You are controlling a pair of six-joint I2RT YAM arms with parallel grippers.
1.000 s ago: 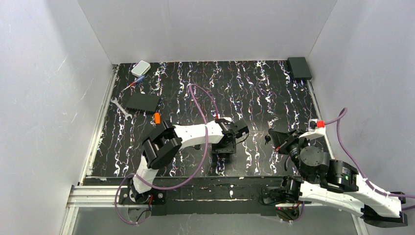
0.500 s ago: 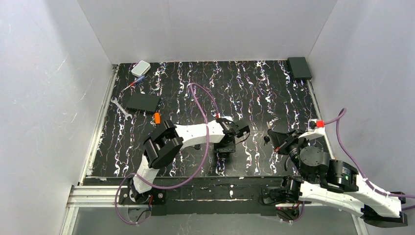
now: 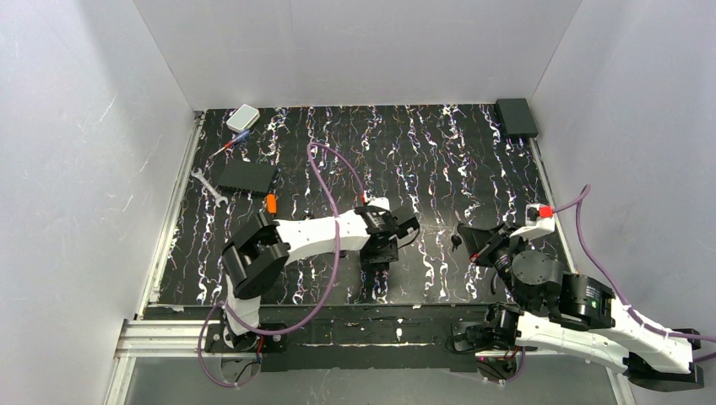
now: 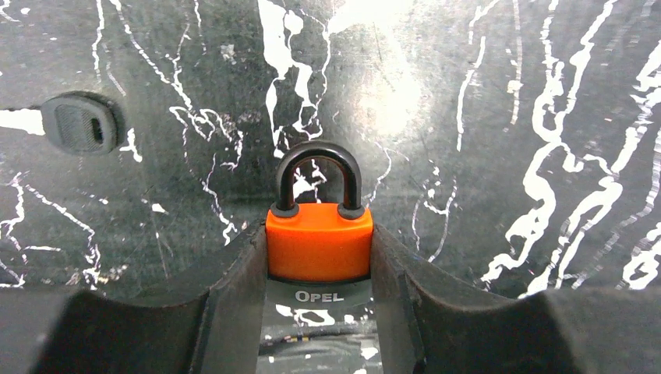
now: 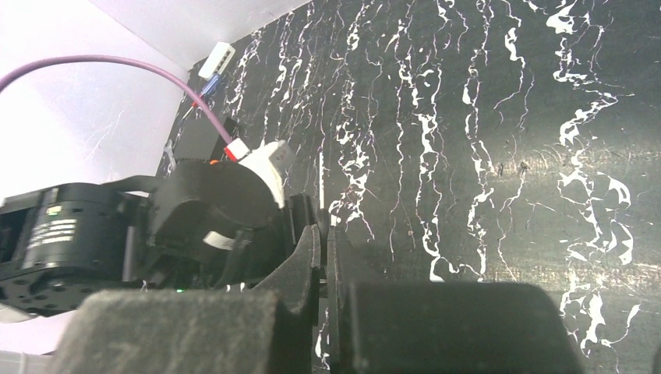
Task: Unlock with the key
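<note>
Left fingers (image 4: 234, 308) shifted leftward, clamping orange padlock (image 4: 319, 251), tiny black-headed key (image 3: 457, 242) apart

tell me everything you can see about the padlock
The padlock has a bright orange, plastic-looking body and a black arched shackle with both legs seated in it, so it looks locked. A dark band below the orange reads OPEL. The left tool's fingers press both sides, shackle pointing away from the wrist camera, above the black marbled mat.

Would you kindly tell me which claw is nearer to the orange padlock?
Left. The left claw holds the orange padlock between its fingers; the right claw is shut and stands apart, off to the padlock's right.
</note>
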